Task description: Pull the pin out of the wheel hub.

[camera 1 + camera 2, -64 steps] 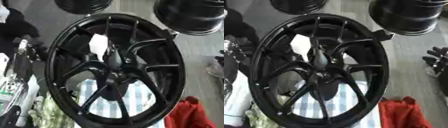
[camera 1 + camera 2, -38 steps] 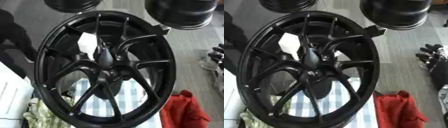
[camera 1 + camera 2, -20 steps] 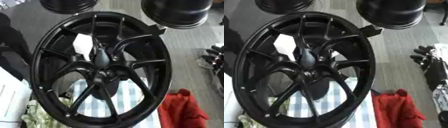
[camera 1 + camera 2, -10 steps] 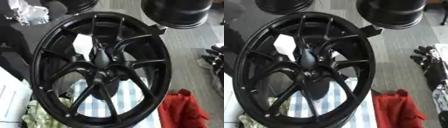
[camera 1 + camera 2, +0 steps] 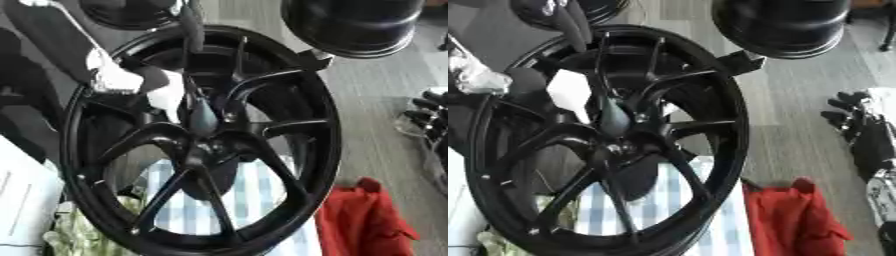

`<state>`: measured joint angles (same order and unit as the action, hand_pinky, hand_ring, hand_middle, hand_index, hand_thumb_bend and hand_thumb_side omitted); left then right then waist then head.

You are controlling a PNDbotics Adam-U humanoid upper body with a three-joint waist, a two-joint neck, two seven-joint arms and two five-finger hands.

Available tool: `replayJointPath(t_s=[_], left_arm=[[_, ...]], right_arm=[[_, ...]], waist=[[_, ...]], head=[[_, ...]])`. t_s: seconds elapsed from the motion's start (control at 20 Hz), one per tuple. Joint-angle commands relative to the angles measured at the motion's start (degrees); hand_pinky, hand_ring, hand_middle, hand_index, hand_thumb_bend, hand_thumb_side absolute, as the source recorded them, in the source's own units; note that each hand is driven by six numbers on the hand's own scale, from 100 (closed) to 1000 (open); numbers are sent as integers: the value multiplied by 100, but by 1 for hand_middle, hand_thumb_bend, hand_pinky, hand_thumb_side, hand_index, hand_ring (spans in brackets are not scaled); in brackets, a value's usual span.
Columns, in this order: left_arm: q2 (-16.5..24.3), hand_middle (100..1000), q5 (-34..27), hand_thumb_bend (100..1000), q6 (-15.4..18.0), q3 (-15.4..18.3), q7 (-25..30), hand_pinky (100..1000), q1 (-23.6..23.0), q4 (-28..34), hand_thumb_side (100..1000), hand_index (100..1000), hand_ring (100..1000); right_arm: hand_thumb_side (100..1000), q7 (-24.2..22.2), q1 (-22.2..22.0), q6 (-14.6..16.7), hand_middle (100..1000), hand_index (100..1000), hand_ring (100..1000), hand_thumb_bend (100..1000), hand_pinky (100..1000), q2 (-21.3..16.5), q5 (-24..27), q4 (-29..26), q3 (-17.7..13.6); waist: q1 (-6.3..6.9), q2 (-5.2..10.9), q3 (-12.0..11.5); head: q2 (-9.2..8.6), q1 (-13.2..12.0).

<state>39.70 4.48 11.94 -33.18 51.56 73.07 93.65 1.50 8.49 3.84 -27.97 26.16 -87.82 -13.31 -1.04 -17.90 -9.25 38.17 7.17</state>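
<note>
The wheel hub (image 5: 201,145) stands upright before us, its pin (image 5: 203,117) jutting from the centre. Our left hand (image 5: 114,80) reaches in over the rim; whether its fingers are curled we cannot tell.

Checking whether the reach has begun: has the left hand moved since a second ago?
Yes. The left hand has come in from the upper left, over the wheel's rim.

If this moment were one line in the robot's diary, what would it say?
left hand: reaching over wheel rim, grip unclear | right hand: idle at right edge | pin: in hub
</note>
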Motion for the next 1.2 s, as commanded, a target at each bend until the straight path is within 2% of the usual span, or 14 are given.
replayJointPath(t_s=[0.05,0.1,0.25,0.55,0.75,1.0,1.05,1.2], left_arm=[[26,779,253,268,282,-27,40,872,151,-100,228,817,847],[19,779,322,282,344,-45,40,874,154,-144,190,815,848],[3,781,537,336,524,-65,40,882,163,-259,200,813,851],[51,774,684,343,774,-13,40,877,108,-380,205,815,845],[85,763,616,350,766,0,40,873,81,-406,199,807,844],[18,770,580,298,670,-120,40,877,74,-714,187,838,850],[-2,772,602,288,657,-168,40,877,74,-794,210,840,851],[-39,777,626,313,658,-252,40,886,66,-979,420,850,858]], right_arm=[[812,-8,13,-4,768,840,761,100,935,-206,-57,-37,-12],[811,-9,14,-3,768,840,761,100,935,-208,-61,-36,-10],[811,-14,18,-4,768,840,761,100,934,-212,-63,-36,-6],[813,-19,16,-20,767,840,760,100,933,-220,-70,-28,3],[814,-34,7,-30,767,839,759,100,933,-226,-90,-22,22],[813,-31,14,-33,766,839,758,100,933,-230,-84,-20,20],[814,-33,15,-36,766,839,758,100,933,-231,-84,-20,22],[814,-33,19,-50,765,839,758,100,933,-237,-93,-10,25]], waist=[[8,171,3],[10,172,4],[14,175,8],[22,169,6],[27,167,-2],[33,169,10],[36,169,12],[41,169,17]], head=[[-48,10],[-53,6],[-56,-5],[-27,13],[2,32],[16,19],[15,16],[32,23]])
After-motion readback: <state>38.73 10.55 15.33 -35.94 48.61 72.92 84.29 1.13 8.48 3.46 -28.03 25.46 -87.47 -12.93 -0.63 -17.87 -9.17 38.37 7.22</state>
